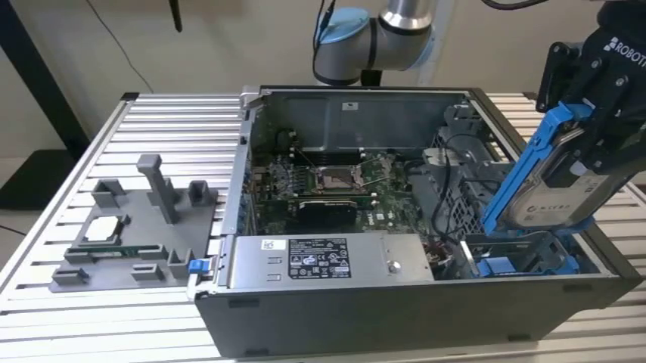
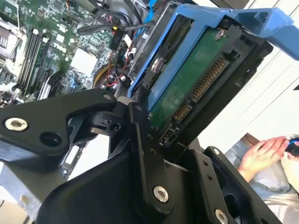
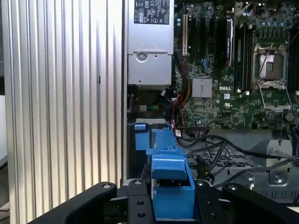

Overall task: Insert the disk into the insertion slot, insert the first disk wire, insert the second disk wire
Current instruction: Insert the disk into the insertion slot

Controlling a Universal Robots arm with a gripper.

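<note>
— Where's the disk?
— Clamped between the fingers of the gripper, tilted. Its lower end hangs below them over the insertion slot, probably to line it up for entry.
— And the case?
— Open, with the motherboard, power-supply box and loose cables inside.

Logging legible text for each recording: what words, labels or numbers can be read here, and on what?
White sticker on the power supply: print too small to read.
Label on the disk, held in the end effector: too faint to read.
Lettering on the end effector: cut off at the picture's edge.
</note>
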